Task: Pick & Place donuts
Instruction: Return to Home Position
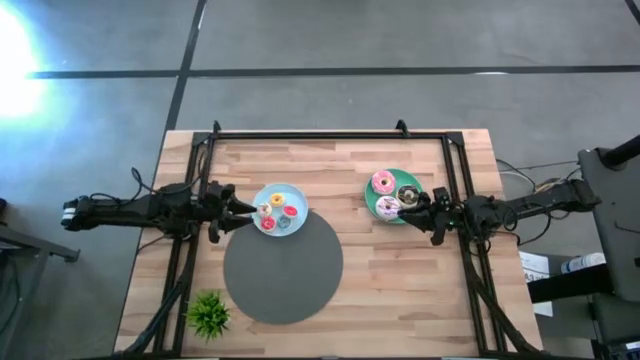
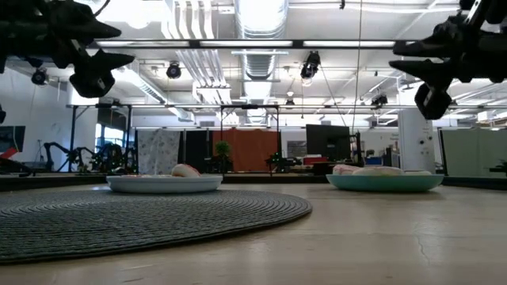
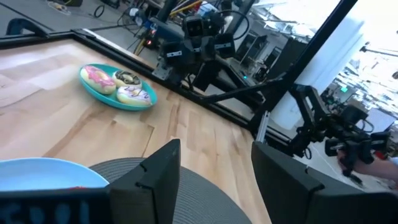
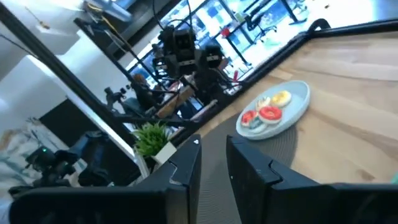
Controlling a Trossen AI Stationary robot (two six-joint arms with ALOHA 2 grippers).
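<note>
The job looks finished. Three big donuts [image 1: 382, 181] lie side by side on the green plate [image 1: 368, 195] at the right. The mini donuts [image 1: 278, 210] sit clustered on the blue plate [image 1: 297, 194] at the left, just far of the grey mat [image 1: 283, 270].

They look like light, stiff toys, and the glossy icing is probably slick. If one needs re-seating, a pinch across the ring from the bare dough sides should hold better than pressing on the icing. The minis leave little room between neighbours for fingers.

The left claw [image 1: 240, 212] hangs just left of the blue plate, spread and empty. The right claw [image 1: 418, 212] hangs at the green plate's right rim, parted a little and also empty. In the low view both are well above the plates, so rising or drawing outward should clear the rims.

The black frame [image 1: 300, 135] rails run down the bench [image 1: 400, 290] on each side, beneath the arms. They are the edges to mind when retracting. The plant [image 1: 208, 315] at the near left corner is well apart.
</note>
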